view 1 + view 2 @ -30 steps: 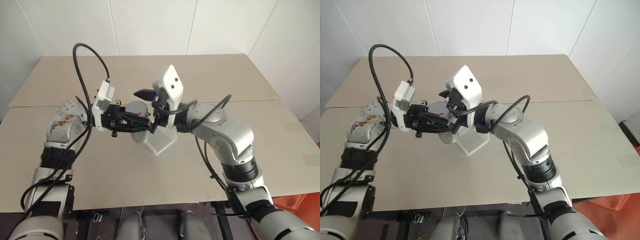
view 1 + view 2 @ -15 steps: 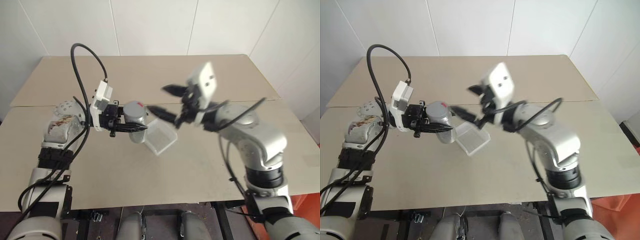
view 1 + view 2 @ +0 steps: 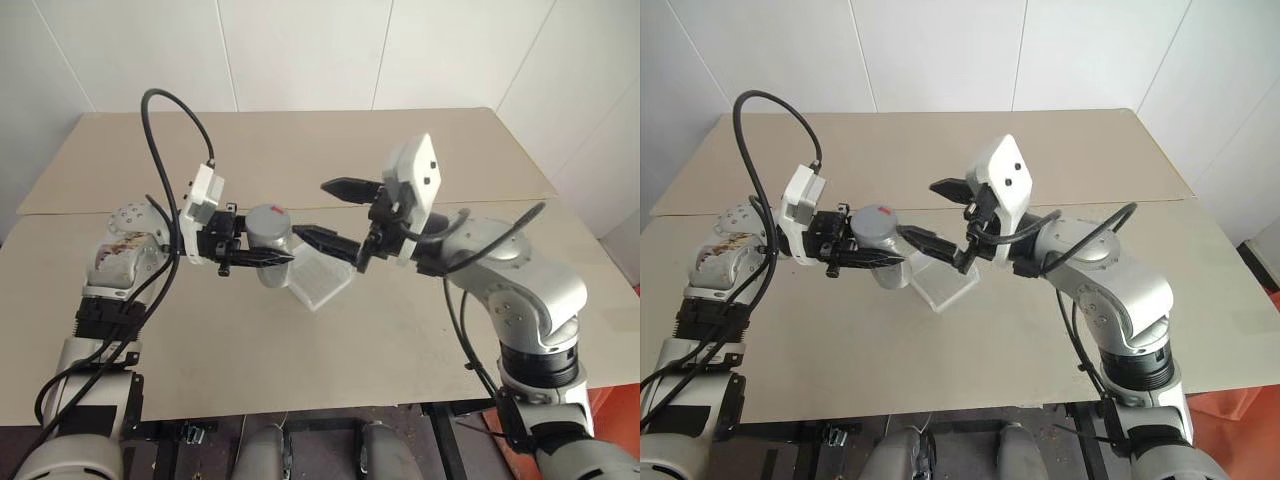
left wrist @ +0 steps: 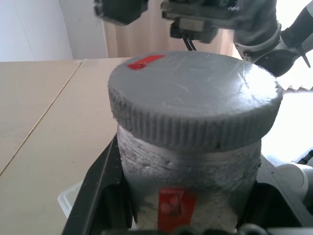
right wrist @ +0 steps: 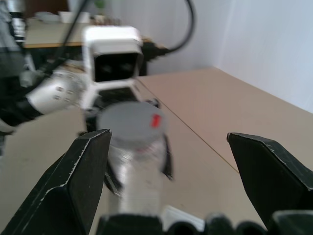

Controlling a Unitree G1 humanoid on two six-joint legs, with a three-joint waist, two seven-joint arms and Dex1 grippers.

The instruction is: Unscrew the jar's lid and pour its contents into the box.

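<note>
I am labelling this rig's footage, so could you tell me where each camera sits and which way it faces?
Head views: on the head, looking down over both arms at the table.
Left wrist view: along the left gripper, shut on the jar; its fingers show.
Right wrist view: between the open right gripper fingers.
Shared: the jar, lid on.

A bare test room, like a robot lab. Plain white panelled walls (image 3: 300, 50) stand close behind a beige table (image 3: 300, 330) of two boards joined by a seam. Another table (image 5: 49, 29) with clutter stands further off.
</note>
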